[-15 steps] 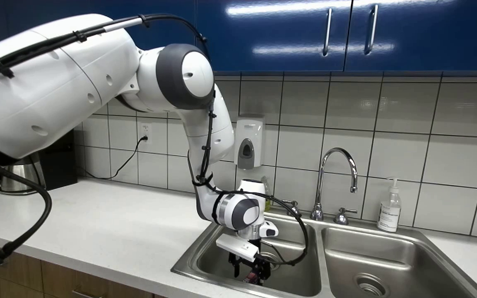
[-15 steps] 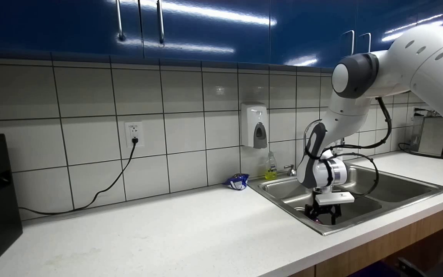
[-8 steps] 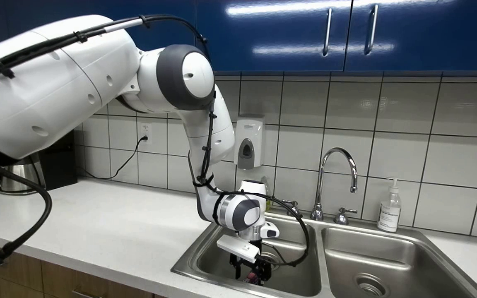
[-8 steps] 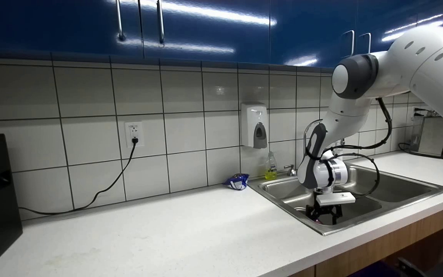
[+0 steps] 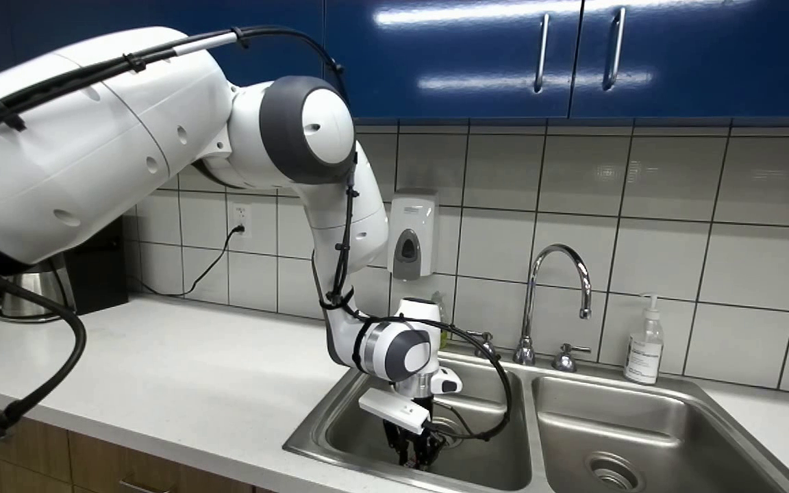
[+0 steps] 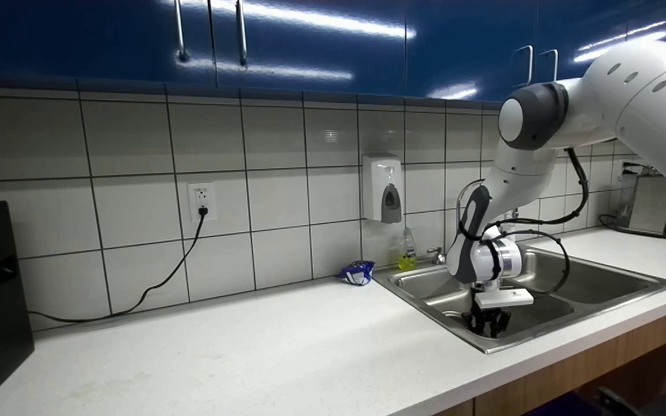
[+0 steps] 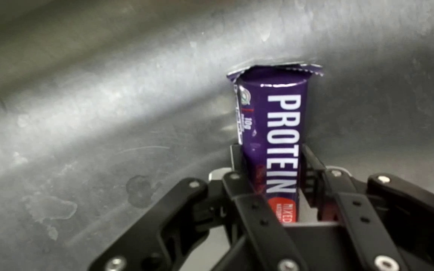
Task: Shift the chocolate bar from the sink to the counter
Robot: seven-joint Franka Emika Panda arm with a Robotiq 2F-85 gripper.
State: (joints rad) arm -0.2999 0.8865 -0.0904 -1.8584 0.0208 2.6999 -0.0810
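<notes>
The chocolate bar (image 7: 283,116), a purple wrapper lettered PROTEIN with a red patch, lies in a basin of the steel sink (image 5: 537,428). In the wrist view my gripper (image 7: 271,160) is shut on it, one finger along each long side. Its crimped far end sticks out past the fingertips, while the near end is hidden behind the gripper's body. Only a trace of the bar shows between the black fingers in an exterior view (image 5: 414,460). The light counter (image 6: 240,346) stretches beside the sink in both exterior views.
The raised sink rim (image 6: 443,320) borders the basin beside the counter. A curved tap (image 5: 531,301) and a pump bottle (image 5: 644,346) stand behind the basins. A blue packet (image 6: 357,271) lies on the counter by the wall, near a bottle of yellow liquid (image 6: 407,254).
The gripper's fingers have come together from wide apart and now grip the chocolate bar. The arm has barely moved.
</notes>
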